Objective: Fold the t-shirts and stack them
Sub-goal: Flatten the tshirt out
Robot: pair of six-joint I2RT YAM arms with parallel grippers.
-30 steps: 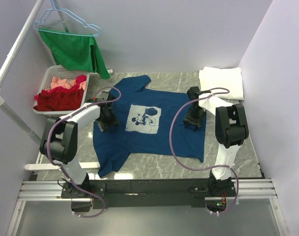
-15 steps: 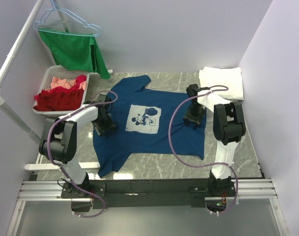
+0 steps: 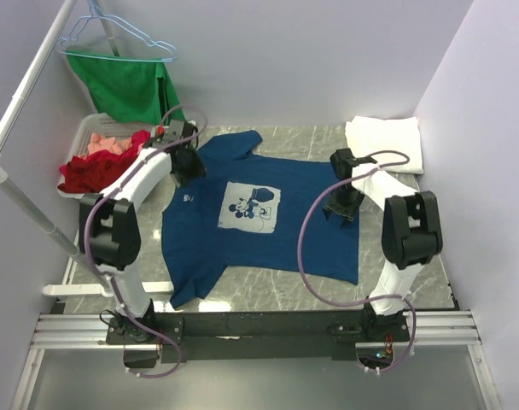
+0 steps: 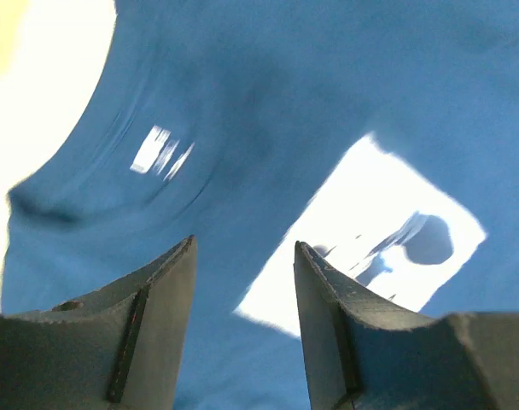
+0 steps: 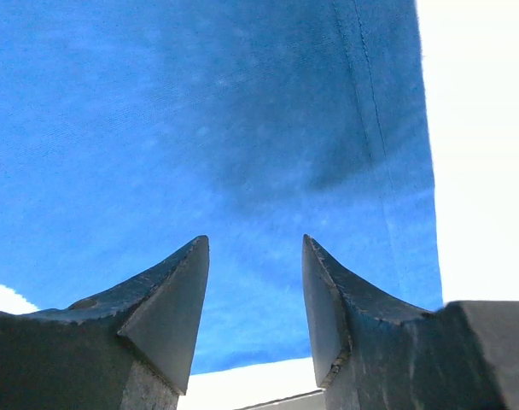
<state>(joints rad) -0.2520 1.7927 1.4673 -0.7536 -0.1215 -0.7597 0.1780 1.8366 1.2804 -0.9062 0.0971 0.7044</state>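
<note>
The navy t-shirt lies spread flat on the marble table, neck to the left and hem to the right, its white mouse print facing up. Folded at the back right corner sits the white t-shirt. My left gripper hovers open over the shoulder near the far sleeve. In its wrist view the left gripper holds nothing, with the neck label and the print ahead of it. My right gripper is open above the hem side. The right gripper is empty over blue cloth.
A white basket of red and pink clothes stands at the back left. Above it a green cloth hangs from a hanger. A white rail slants down the left side. Walls close in the back and the right.
My left gripper has swung from the shirt's left middle to the far shoulder near the basket. The right arm's elbow shifted right; its gripper stayed over the hem side.
</note>
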